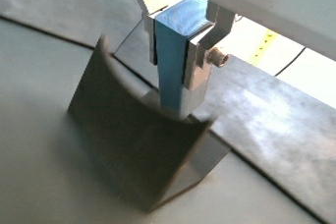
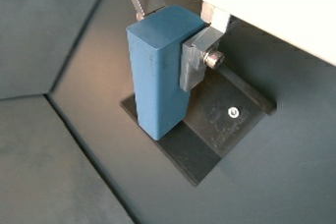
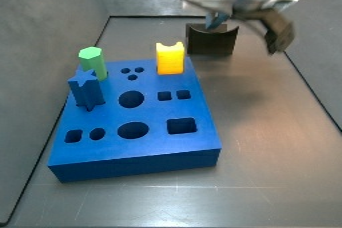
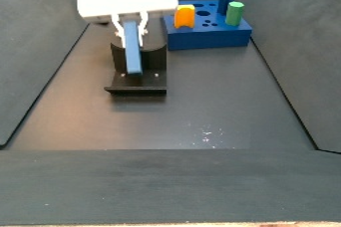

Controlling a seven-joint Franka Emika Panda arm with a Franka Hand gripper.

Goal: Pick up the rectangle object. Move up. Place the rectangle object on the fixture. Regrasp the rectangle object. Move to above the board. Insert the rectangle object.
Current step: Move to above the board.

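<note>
The rectangle object (image 1: 172, 90) is a light blue bar held upright, and my gripper (image 1: 175, 63) is shut on its upper half, one silver finger (image 1: 199, 59) flat against each side. Both wrist views show its lower end reaching down to the dark fixture (image 1: 132, 135); whether it touches is hard to tell. From above, the bar (image 2: 155, 95) stands over the fixture's base plate (image 2: 217, 130). In a side view the gripper (image 4: 132, 34) holds the bar (image 4: 135, 57) at the fixture (image 4: 138, 84). The bright-blue board (image 3: 134, 122) lies apart from the gripper (image 3: 225, 20) and fixture (image 3: 211, 40).
A yellow block (image 3: 170, 58), a green peg (image 3: 90, 60) and a dark blue peg (image 3: 87, 90) stand in the board, which has several open holes. Sloping dark walls ring the floor (image 4: 200, 121). The board (image 4: 210, 36) sits behind the fixture.
</note>
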